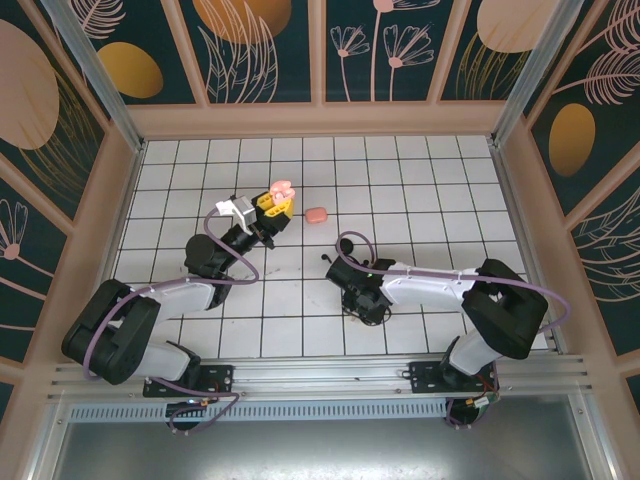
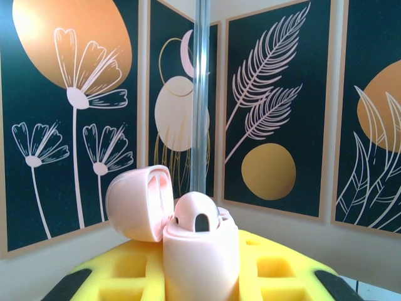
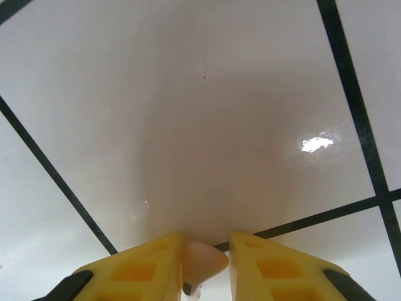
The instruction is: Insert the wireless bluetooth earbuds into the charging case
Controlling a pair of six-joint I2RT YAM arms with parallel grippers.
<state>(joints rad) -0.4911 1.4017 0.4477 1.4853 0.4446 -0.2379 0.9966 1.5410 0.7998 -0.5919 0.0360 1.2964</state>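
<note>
My left gripper (image 2: 202,285) is shut on an upright pale pink charging case (image 2: 200,263), held above the tiles. The case's lid (image 2: 138,204) is swung open to the left. One pink earbud (image 2: 197,216) sits in a socket, its rounded head poking out. From above, the case (image 1: 283,188) shows at the tip of the left gripper (image 1: 274,206). My right gripper (image 1: 352,298) points straight down at the floor. Its yellow fingers (image 3: 150,263) are open around a second pink earbud (image 3: 202,262) just over a tile.
A closed pink case (image 1: 316,214) lies on the white tiled floor (image 1: 420,190) right of the left gripper. Patterned walls enclose the floor on three sides. Under the right gripper, black grout lines (image 3: 50,169) cross the glossy tile.
</note>
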